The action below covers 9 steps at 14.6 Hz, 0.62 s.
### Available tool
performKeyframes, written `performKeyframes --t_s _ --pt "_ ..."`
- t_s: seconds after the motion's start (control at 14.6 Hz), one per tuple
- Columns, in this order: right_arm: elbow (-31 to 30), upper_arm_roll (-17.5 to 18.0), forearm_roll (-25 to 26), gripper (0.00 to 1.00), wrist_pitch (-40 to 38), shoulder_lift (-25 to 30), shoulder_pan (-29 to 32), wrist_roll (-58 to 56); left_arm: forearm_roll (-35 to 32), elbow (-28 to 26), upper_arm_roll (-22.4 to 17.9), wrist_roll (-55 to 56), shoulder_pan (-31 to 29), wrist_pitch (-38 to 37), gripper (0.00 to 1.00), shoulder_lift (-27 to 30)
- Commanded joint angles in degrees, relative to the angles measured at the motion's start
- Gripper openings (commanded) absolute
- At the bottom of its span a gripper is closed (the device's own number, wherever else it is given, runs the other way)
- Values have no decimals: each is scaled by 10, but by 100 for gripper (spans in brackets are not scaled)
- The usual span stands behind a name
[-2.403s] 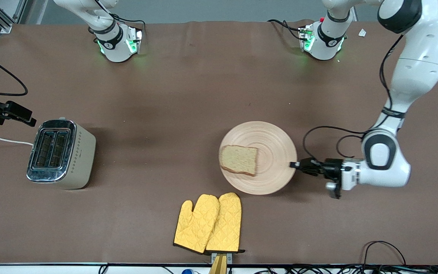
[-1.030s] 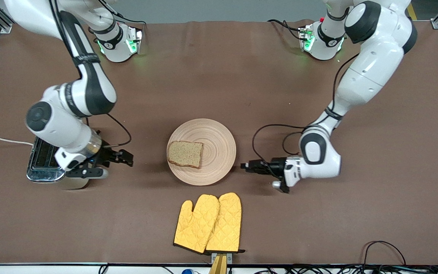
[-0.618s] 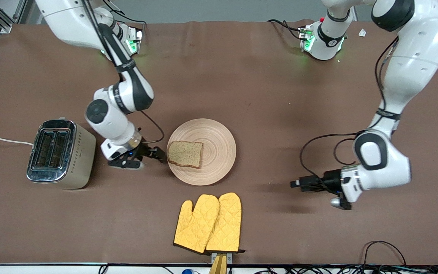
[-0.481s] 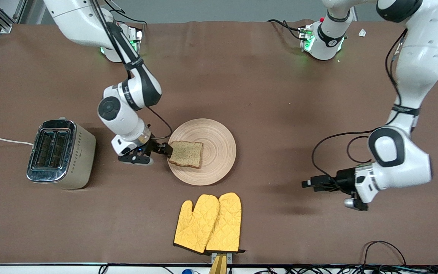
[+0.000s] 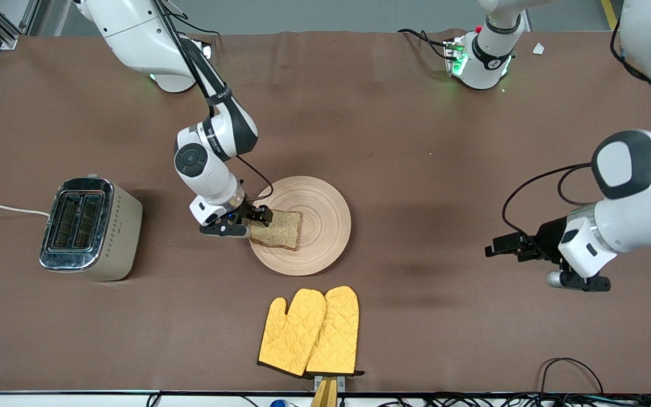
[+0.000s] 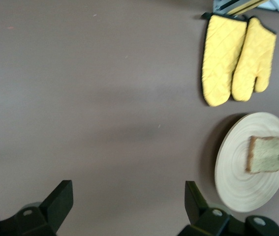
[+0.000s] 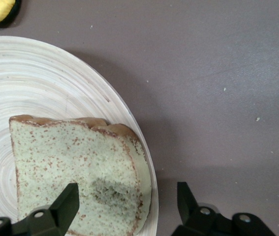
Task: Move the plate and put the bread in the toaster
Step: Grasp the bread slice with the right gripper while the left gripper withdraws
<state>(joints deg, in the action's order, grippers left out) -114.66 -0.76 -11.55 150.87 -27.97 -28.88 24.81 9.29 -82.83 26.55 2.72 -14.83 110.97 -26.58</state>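
Bread (image 5: 276,230), a brown slice, lies flat on the plate (image 5: 325,237) on the side toward the toaster; the plate rests near the middle of the worktop. Nearest the front edge lies a pair of yellow oven mitts (image 5: 309,330), just clear of the plate's rim. The right gripper (image 5: 260,216) sits at the crust edge of the slice, its fingers parted on either side of that edge with nothing held between them; in the right wrist view the bread (image 7: 80,172) and plate (image 7: 41,73) fill the space ahead of the fingers. The toaster (image 5: 91,228) stands near the right arm's end of the worktop, slots up and empty. The left gripper (image 5: 500,247) is moving away from the plate, spread wide and empty, over bare tabletop toward the left arm's end. The step in hand appears to be gripping the slice: the fingers should probably straddle the crust squarely and close gently, so the soft crumb neither tears nor slides across the plate.
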Motion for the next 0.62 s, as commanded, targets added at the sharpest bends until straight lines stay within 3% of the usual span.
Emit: performKeyframes --t_s 0.0,0.21,0.55 --pt "-5 -5 -8 73 1 6 -3 3 -61 -17 1 35 0 -51 100 63" --pt "-5 -6 -8 66 -1 6 1 1 -144 -12 4 27 2 -110 100 104" --pt "-5 -8 -8 61 -8 6 1 1 -154 67 -4 25 -2 -252 100 117"
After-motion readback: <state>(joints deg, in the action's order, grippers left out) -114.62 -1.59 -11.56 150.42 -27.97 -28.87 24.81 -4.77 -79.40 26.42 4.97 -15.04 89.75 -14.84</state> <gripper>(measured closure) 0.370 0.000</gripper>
